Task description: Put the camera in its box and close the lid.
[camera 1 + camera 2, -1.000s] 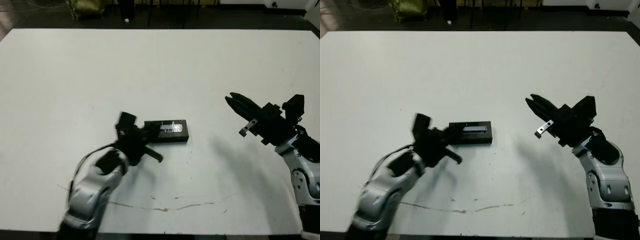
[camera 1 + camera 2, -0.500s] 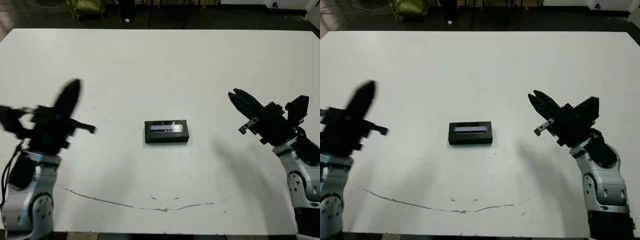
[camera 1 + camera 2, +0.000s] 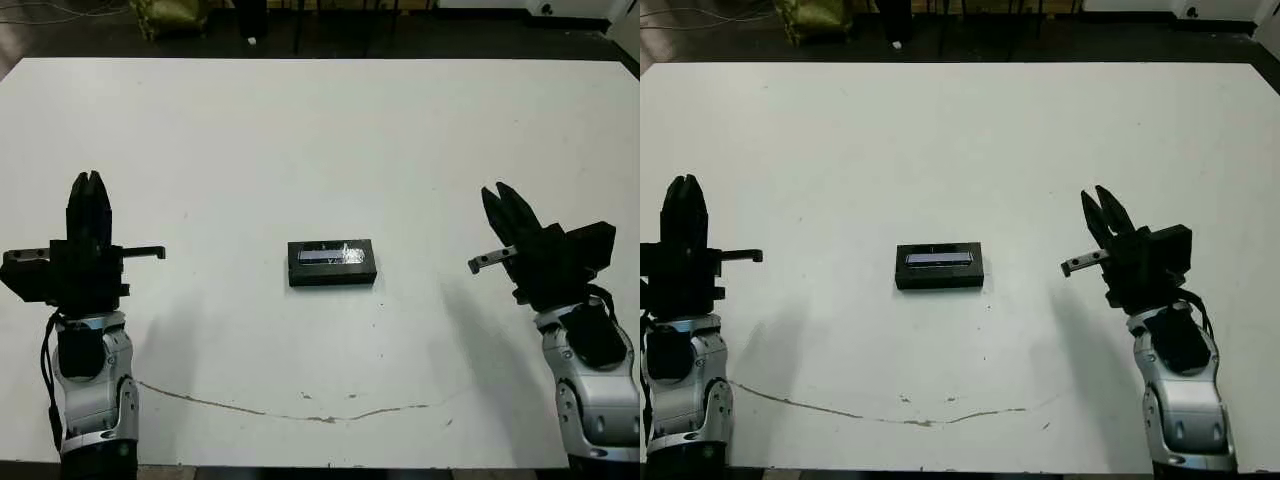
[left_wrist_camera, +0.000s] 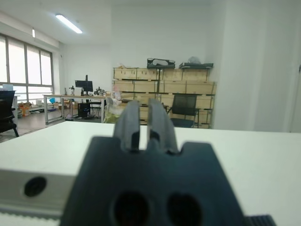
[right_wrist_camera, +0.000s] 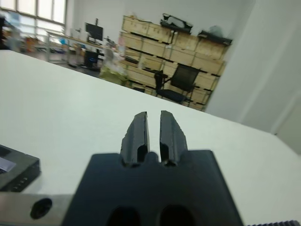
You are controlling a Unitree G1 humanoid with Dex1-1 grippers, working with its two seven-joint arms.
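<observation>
Risk looks small: both arms sit well clear, so only a stray swing would knock anything. Left gripper point(image 3: 89, 181) clenched on nothing, at the table's point(image 3: 320, 120) left edge. One box point(image 3: 332, 263) mid-table, lid point(image 3: 333, 253) seemingly seated; camera not visible, presumably inside. Right gripper point(image 3: 506, 201) nearly clenched, also carrying nothing. Count: two grippers, one box, one lid.

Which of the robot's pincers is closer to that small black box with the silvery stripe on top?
The right pincer, by a modest margin. It hangs to one side of the closed black box; the left pincer hangs farther off on the opposite side.
</observation>
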